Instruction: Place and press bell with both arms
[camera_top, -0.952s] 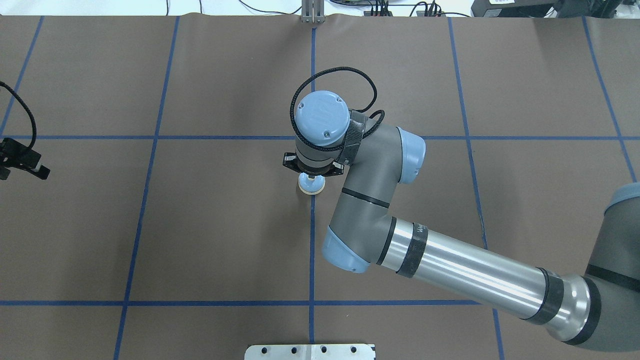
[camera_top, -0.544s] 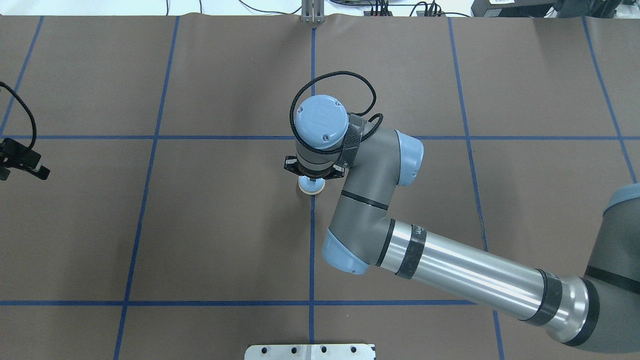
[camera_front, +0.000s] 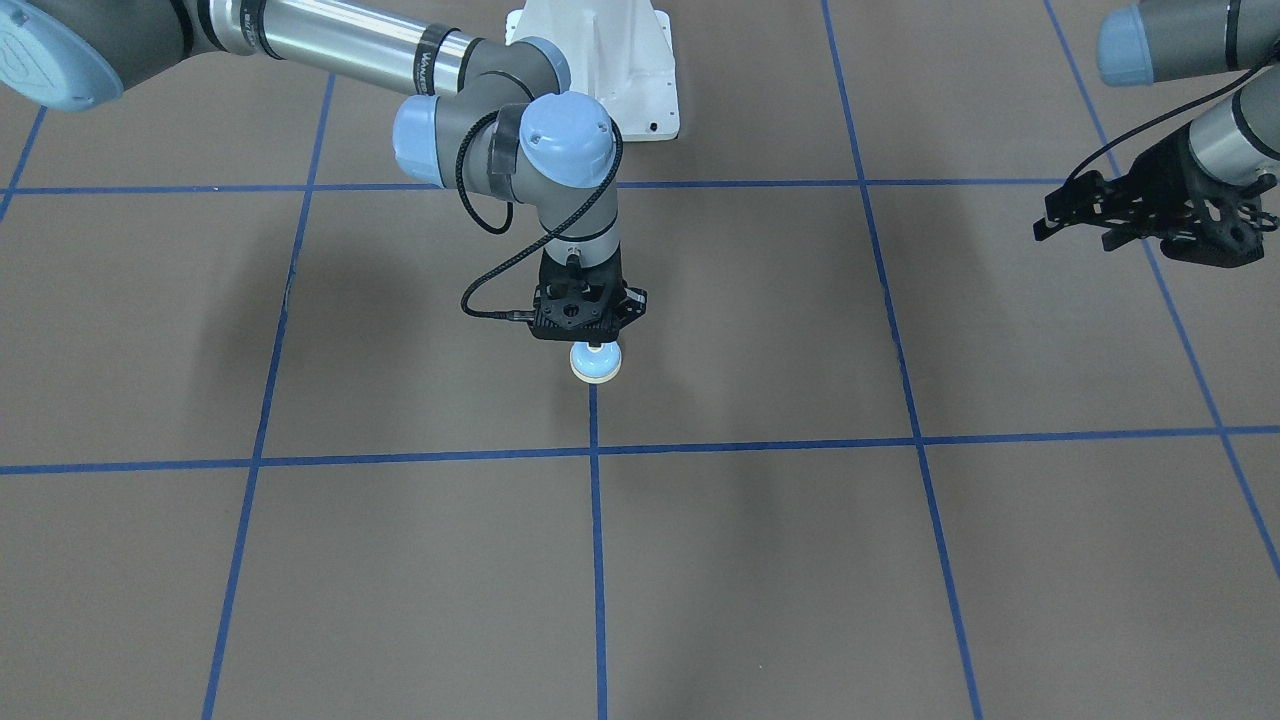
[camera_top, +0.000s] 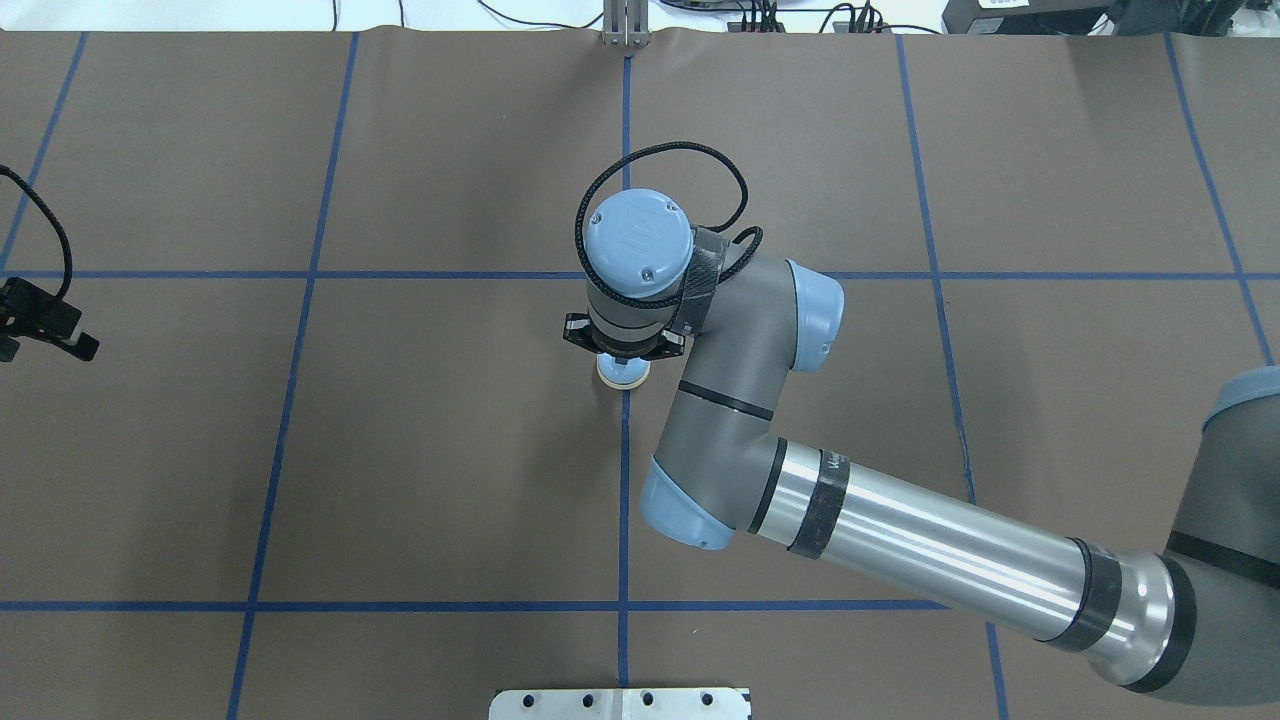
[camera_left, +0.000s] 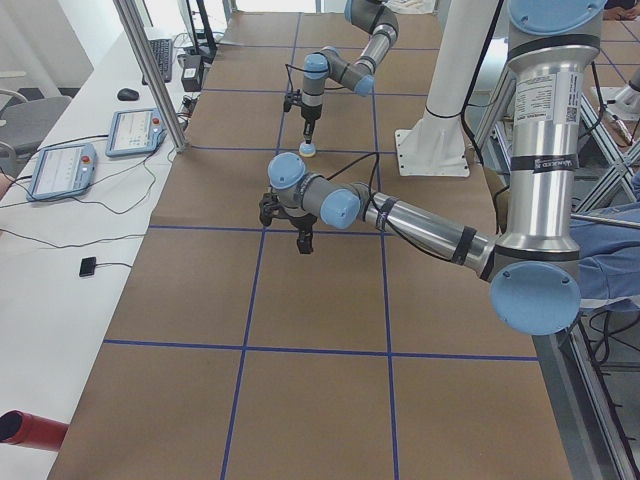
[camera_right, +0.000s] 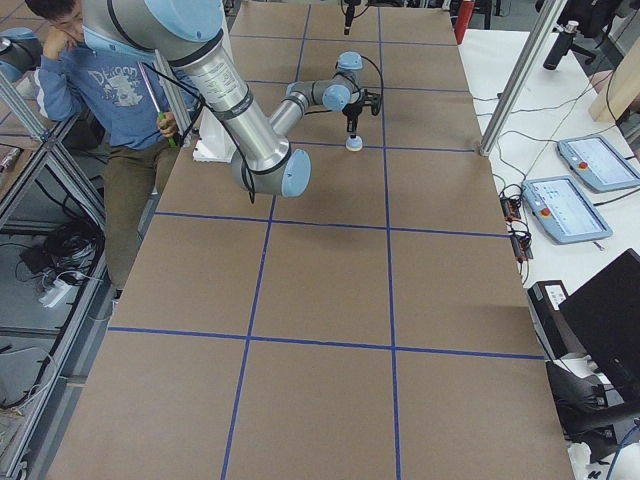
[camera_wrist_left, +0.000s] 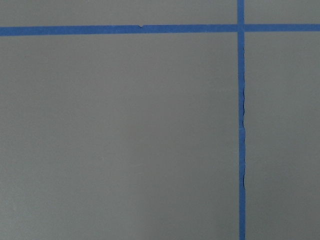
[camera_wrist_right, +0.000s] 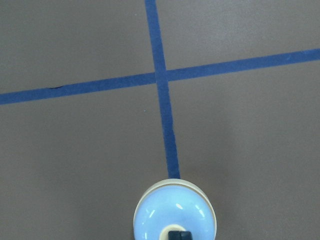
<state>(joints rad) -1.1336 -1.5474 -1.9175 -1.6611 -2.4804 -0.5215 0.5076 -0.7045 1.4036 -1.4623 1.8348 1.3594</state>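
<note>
overhead exterior view puts the small light-blue dome-shaped desk bell (camera_top: 622, 372) with its cream base upright on the brown paper-covered table (camera_top: 400, 450), right on the centre blue tape line (camera_top: 624, 480). that spot is probably chosen because both arms can reach it. the right arm's black two-finger gripper (camera_front: 593, 345) stands straight above it, jaws drawn in and seemingly pressing down on the cream button with shut fingertips. the left arm's black gripper (camera_front: 1050, 226) hangs well apart over bare table, likely parked until its turn to press; i cannot tell how its jaws stand.
</note>
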